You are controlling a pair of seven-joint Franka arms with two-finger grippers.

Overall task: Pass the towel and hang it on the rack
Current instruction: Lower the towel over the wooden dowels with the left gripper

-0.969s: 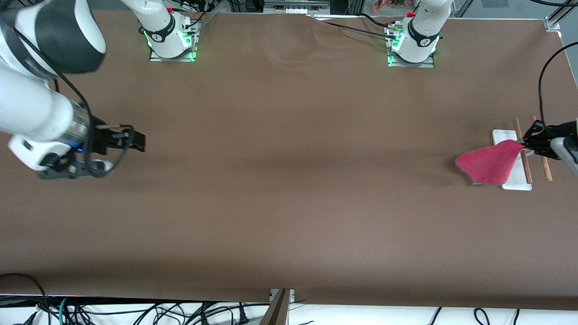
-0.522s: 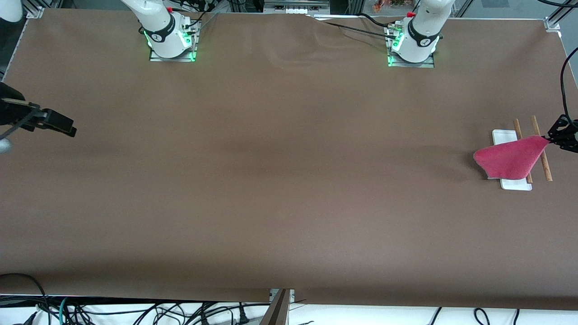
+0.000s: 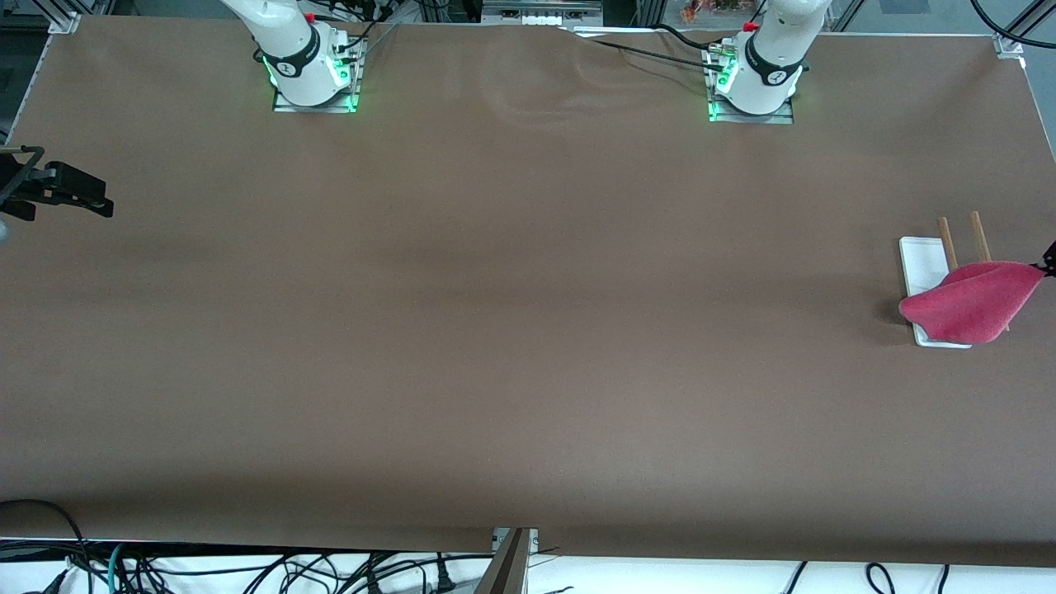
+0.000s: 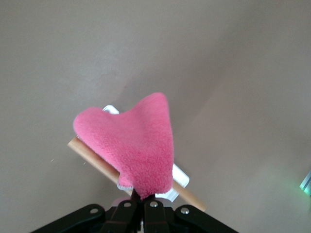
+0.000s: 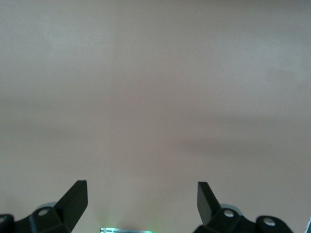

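A soft, light pink towel (image 3: 969,303), judged limp and best gripped by a corner, hangs in the air over the rack (image 3: 924,257), pinched by the closed left gripper (image 4: 144,204), while the right gripper (image 5: 142,196) waits wide open, empty.

My left gripper (image 3: 1051,266) is almost wholly cut off at the front view's right edge. The towel (image 3: 969,304) I hold hides the rack's (image 3: 924,256) lower half. My right gripper (image 3: 82,198) is cropped at the left edge.
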